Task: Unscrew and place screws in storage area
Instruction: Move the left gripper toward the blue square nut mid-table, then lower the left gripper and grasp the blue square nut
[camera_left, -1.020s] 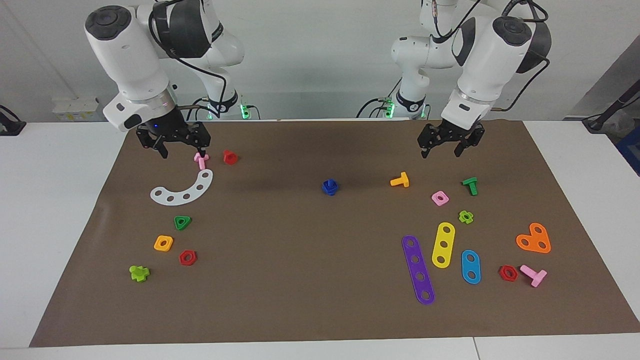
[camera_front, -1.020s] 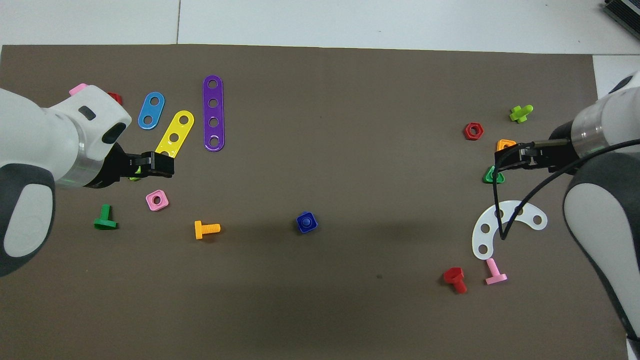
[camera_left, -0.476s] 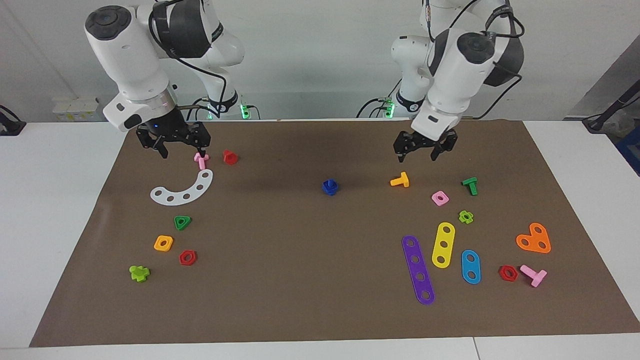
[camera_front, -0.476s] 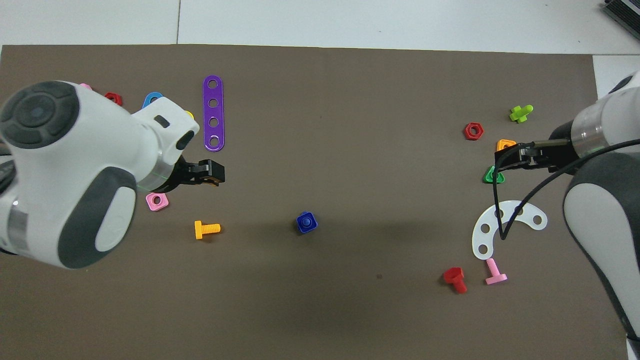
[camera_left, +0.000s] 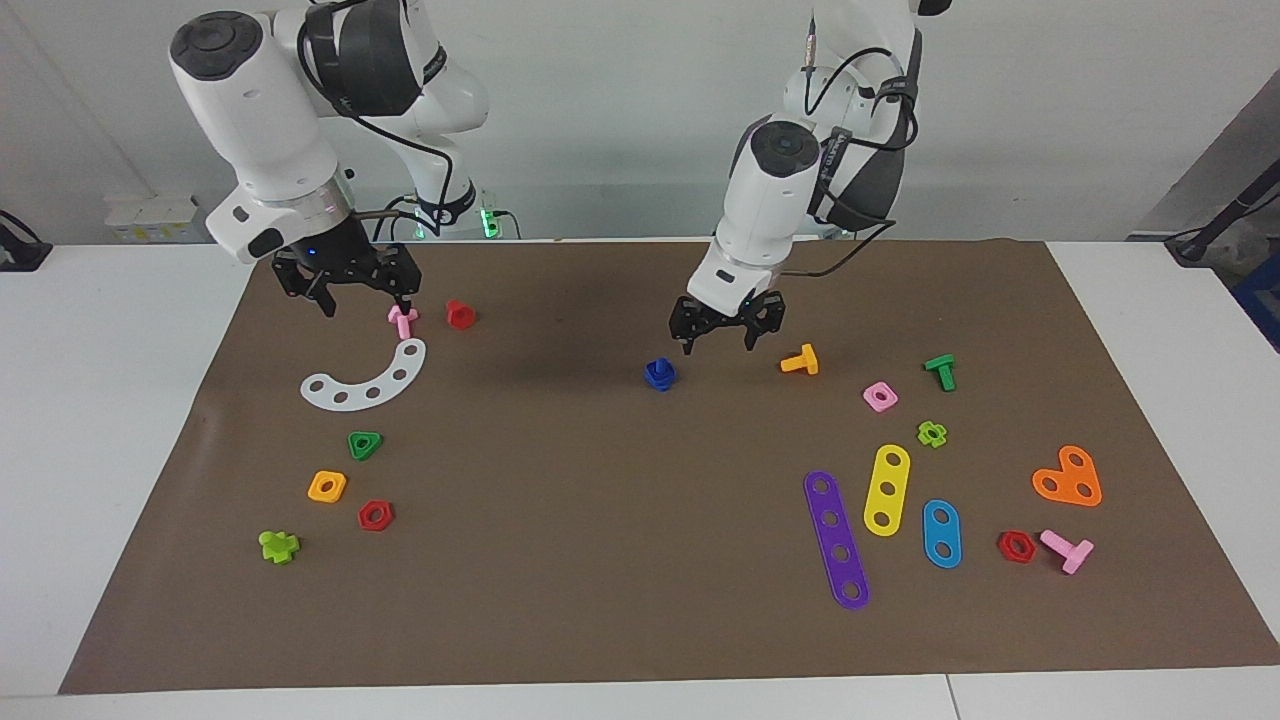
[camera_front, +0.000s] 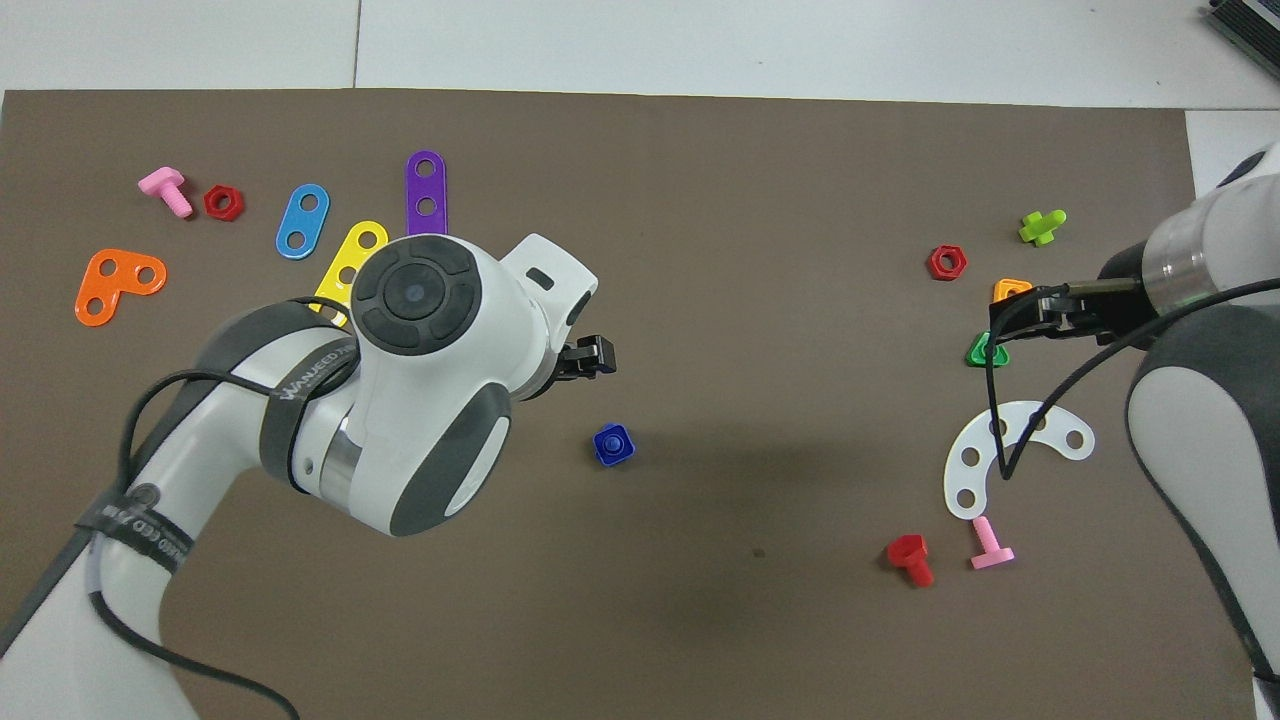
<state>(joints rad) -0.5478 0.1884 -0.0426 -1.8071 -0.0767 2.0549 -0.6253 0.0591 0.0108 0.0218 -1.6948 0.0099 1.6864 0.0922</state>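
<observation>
A small dark-blue screw stands in the middle of the brown paper sheet, with what looks like a blue square nut on it. It also shows in the overhead view, on the sheet. My left gripper is open and empty. It hangs well above the paper, beside the blue screw toward the left arm's end; it also shows in the overhead view. My right gripper is open and empty, and waits above a pink bolt and a white curved strip.
An orange bolt, a pink nut, a green bolt and several coloured strips lie toward the left arm's end. A red bolt, a green triangular nut and other nuts lie toward the right arm's end.
My left arm has swung from its own end of the table to the middle and come lower, so its gripper is now beside the blue screw. The right arm has not moved.
</observation>
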